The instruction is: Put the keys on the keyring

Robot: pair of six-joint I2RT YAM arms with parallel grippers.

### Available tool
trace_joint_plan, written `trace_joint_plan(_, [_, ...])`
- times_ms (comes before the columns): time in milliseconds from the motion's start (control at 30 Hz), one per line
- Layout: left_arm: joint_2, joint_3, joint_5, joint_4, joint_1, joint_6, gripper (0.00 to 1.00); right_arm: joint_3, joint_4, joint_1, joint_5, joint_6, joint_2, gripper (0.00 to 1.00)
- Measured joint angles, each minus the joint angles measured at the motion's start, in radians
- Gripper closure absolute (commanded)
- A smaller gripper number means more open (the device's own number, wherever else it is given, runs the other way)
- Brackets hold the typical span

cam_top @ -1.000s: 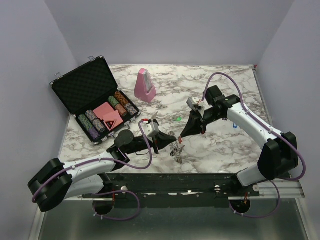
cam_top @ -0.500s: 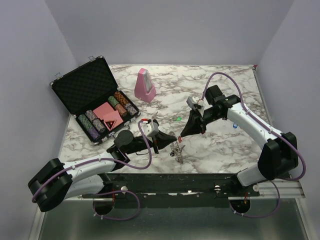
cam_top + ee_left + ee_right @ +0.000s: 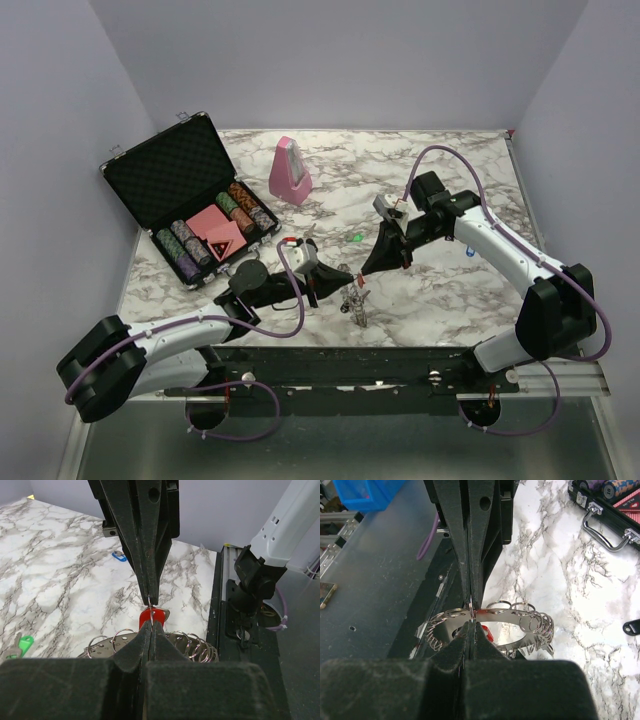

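Top view, clock face laid on the white marble-patterned table (image 3: 450, 300) with 6 o'clock at the arm bases.

- **9 to 10 o'clock:** an open black poker-chip case (image 3: 150, 180) holding rows of chips and a pink card box.
- **11 o'clock:** a pink pyramid-shaped metronome (image 3: 290, 172) stands upright.
- **Near the middle of the table:** the left gripper (image 3: 343, 284) reaches in from 8 o'clock with its jaws clenched.
- **Just beside its tips:** the large silvery metal keyring with its rim of small wire loops (image 3: 355, 302) hangs in the air. A small key with a red plastic cap (image 3: 155, 615) sits at the ring.
- **At the centre:** a green-capped key (image 3: 357, 238) lies loose on the marble.
- **From 3 o'clock:** the right gripper (image 3: 364, 270) comes down with its jaws also pressed together.

In both wrist views the two sets of black fingertips almost meet, tip to tip, on a thin wire loop at the keyring's rim. Which gripper bears the ring cannot be told.

- **Toward 3 o'clock:** a blue-capped key (image 3: 467, 254) lies well apart from the ring.
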Motion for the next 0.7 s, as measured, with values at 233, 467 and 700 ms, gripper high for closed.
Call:
trace_joint_plan(233, [0.012,0.0,0.001,0.003,0.0,-0.009,1.0,-0.001,0.0,0.0,0.0,-0.001,0.0,1.0])
trace_joint_plan(467, [0.014,0.0,0.001,0.007,0.0,-0.017,1.0,-0.001,0.0,0.0,-0.001,-0.003,0.0,1.0])
trace_joint_plan(700, [0.015,0.0,0.002,0.01,0.0,-0.035,1.0,-0.001,0.0,0.0,0.0,-0.003,0.0,1.0])
